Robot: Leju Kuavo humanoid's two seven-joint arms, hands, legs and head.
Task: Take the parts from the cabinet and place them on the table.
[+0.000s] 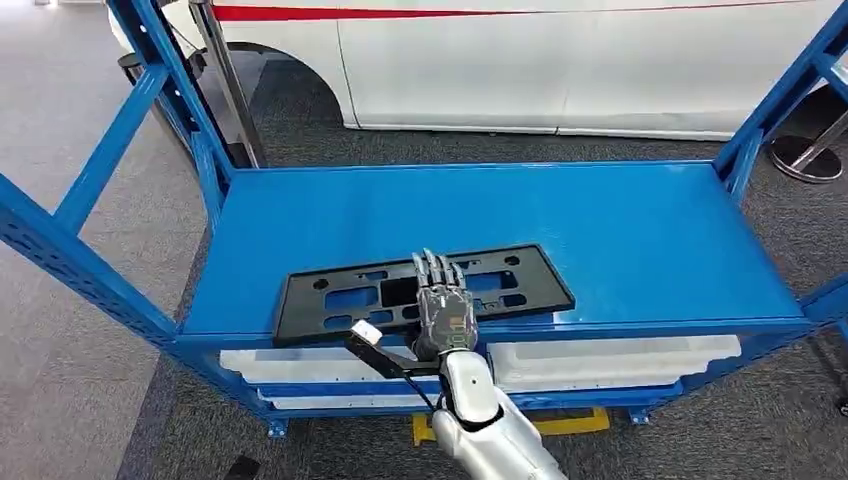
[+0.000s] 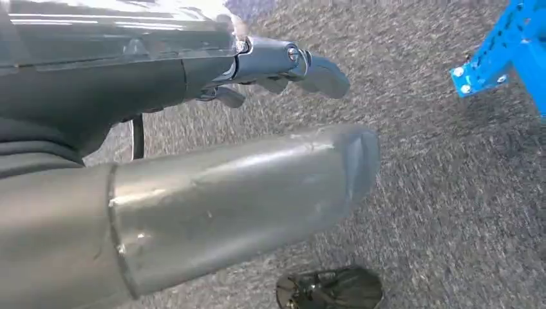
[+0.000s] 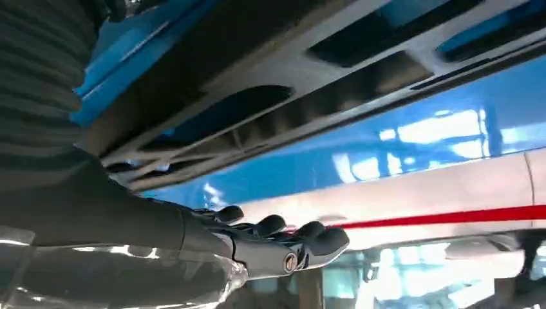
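The right hand (image 1: 443,305) is seen held in the air, fingers extended close together, above the black slotted plate (image 1: 330,297), which lies beneath it on the blue shelf (image 1: 640,240).

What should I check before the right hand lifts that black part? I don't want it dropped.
1. Right hand over the black part: ok.
2. Fingers closed round the part: not ok, they are stretched out flat.
3. Part flat on the blue shelf, near its front edge: ok.
4. Hand near the part's middle: ok.
5. Left hand out of the way, over the carpet: ok.
6. Table ready to take the part: cannot tell.
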